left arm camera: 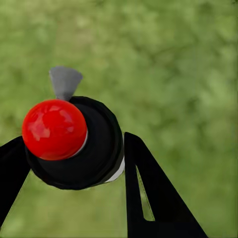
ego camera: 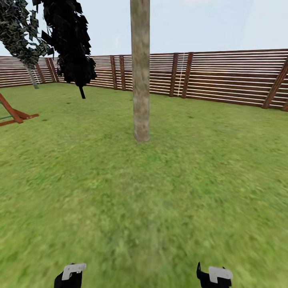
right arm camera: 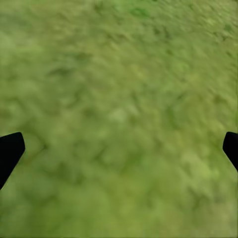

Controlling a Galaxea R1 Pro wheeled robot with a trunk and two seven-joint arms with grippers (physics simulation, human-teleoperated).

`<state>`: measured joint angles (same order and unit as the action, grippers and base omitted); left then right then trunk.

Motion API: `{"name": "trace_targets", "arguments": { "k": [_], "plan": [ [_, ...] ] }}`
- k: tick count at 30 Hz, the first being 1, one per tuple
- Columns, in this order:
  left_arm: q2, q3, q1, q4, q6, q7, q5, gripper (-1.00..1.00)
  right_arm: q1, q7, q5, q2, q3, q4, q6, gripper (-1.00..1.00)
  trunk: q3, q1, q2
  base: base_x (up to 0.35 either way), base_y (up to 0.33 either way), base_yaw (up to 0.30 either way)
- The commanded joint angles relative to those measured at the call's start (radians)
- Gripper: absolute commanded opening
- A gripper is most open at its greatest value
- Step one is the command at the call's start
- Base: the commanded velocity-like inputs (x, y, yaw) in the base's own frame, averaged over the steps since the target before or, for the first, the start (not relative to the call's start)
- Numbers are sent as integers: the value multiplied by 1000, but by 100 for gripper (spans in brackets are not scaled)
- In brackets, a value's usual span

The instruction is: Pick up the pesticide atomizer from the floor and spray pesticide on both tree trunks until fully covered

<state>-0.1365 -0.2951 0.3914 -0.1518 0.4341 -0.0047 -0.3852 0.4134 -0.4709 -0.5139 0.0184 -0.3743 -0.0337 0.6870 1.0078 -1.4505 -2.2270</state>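
atomizer (left arm camera: 69, 144) (red-capped) between the left jaws, tree trunk (ego camera: 140, 72) ahead

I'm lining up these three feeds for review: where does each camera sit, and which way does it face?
Head view: on the robot's head, facing forward and down over the lawn to a tree trunk and fence; both arms' ends show.
Left wrist view: by the left gripper, looking along its fingers, shut on the atomizer.
Right wrist view: by the open right gripper, facing grass.
All share the lawn.
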Motion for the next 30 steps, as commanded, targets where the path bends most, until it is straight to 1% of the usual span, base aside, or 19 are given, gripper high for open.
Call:
{"name": "trace_targets", "arguments": {
  "k": [1,30],
  "plan": [
    [0,0,0,0,0,0,0,-100,0,0,0,0,0,0,0,100,0,0,0,340,0,0],
    [0,0,0,0,0,0,0,-100,-1,0,0,0,0,0,0,100,0,0,0,340,0,0]
  ]
}}
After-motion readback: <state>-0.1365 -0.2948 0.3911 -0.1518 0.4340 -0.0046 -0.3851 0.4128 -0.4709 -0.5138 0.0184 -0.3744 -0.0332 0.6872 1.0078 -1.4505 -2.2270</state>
